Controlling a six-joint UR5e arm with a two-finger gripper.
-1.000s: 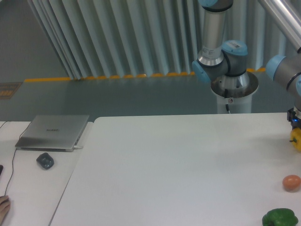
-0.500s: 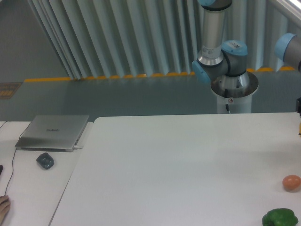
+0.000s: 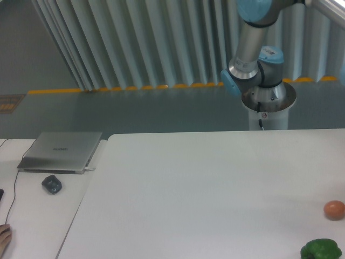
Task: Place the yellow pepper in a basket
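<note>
The yellow pepper is not visible in this view, and no basket is visible either. The gripper is also outside the picture: only the base and lower joints of the arm show, behind the far edge of the white table, and the arm leans up and to the right out of the frame. So I cannot tell how far the jaws are open or whether they hold anything; possibly the pepper is with them beyond the right edge, but this is only a guess.

On the table, near the right edge, lies a small orange-red fruit, and just in front of it, at the bottom corner, a dark green pepper. On the left side table lie a closed laptop and a mouse.

As a judgement, such a pepper is light and hollow, with glossy, rather slippery skin. It is best held across the widest part of the body with moderate force, not by the stem.
</note>
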